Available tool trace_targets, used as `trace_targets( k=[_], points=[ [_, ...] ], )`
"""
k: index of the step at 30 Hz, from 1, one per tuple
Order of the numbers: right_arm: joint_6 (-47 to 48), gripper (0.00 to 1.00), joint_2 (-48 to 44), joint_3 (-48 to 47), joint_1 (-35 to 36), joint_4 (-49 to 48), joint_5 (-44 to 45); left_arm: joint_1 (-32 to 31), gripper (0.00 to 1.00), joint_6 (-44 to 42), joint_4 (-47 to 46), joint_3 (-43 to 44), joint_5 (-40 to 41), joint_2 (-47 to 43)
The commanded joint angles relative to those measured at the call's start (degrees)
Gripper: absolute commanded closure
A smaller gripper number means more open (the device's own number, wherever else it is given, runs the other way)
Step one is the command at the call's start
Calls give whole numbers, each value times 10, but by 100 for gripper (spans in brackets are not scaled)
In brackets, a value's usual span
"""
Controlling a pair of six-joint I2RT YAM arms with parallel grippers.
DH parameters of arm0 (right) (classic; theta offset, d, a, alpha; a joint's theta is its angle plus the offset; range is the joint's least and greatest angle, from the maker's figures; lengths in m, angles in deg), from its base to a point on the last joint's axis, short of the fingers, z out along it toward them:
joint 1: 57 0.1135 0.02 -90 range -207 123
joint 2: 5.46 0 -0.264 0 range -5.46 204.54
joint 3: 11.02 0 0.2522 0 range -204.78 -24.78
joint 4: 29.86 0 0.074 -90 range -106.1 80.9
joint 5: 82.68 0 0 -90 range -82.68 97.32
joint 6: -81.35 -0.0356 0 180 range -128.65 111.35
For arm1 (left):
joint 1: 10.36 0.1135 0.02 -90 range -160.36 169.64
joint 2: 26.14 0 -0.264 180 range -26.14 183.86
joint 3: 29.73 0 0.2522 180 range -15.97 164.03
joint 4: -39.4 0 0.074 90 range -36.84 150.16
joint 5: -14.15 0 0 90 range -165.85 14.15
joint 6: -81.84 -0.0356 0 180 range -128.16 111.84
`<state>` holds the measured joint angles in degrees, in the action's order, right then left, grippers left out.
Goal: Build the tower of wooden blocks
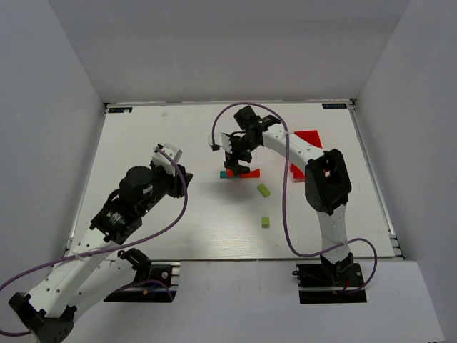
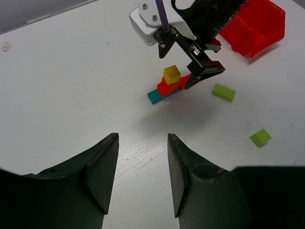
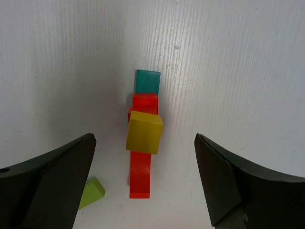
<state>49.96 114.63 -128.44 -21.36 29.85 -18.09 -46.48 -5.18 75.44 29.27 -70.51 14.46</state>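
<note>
Tower: the wood block tower (image 3: 143, 138) stands mid-worktop (image 1: 178, 136), with a teal bar (image 3: 147, 81) at the bottom, red pieces (image 3: 139, 176) on it and a yellow cube (image 3: 144, 132) on top, sitting slightly askew.
Right claw (image 1: 240, 164): directly above the tower, fingers spread wide to either side, touching no block.
Loose blocks: two lime-green blocks (image 2: 224, 91) (image 2: 260, 137) lie near the tower, apart from each other.
Left claw (image 2: 142, 138): well apart on the left, fingers parted, nothing between them.
Bin: a red bin (image 2: 252, 28) sits beyond the right arm.

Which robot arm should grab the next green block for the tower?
Right. The right gripper hangs open just above the tower, and both green blocks lie near it on that side. The left gripper sits farther away.
</note>
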Motion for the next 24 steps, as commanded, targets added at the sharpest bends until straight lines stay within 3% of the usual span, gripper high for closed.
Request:
trace_targets(
  k=[1,9,15,16,17,18,19,21,24],
  points=[
    [-6,10,-56,13,-2,-15,3,3,44,1,2,-2,3,-8],
    [-9,10,-161,72,-6,-58,37,3,44,1,2,-2,3,-8],
    [-48,11,-314,237,-8,-144,80,3,47,1,2,-2,3,-13],
    [-62,21,-327,258,-8,-151,82,3,50,1,2,-2,-2,-13],
    [-79,37,-353,317,-8,-163,84,3,56,1,2,-2,-2,-13],
    [-100,76,-361,336,-8,-176,86,3,74,1,2,-2,-9,-13],
    [-108,97,-364,351,-8,-173,84,3,85,1,2,-2,-15,-7],
    [-163,100,-373,403,-10,-183,91,3,100,1,2,-2,-20,0],
    [-228,100,-363,449,-11,-197,102,3,100,1,2,-2,-20,11]
  ],
)
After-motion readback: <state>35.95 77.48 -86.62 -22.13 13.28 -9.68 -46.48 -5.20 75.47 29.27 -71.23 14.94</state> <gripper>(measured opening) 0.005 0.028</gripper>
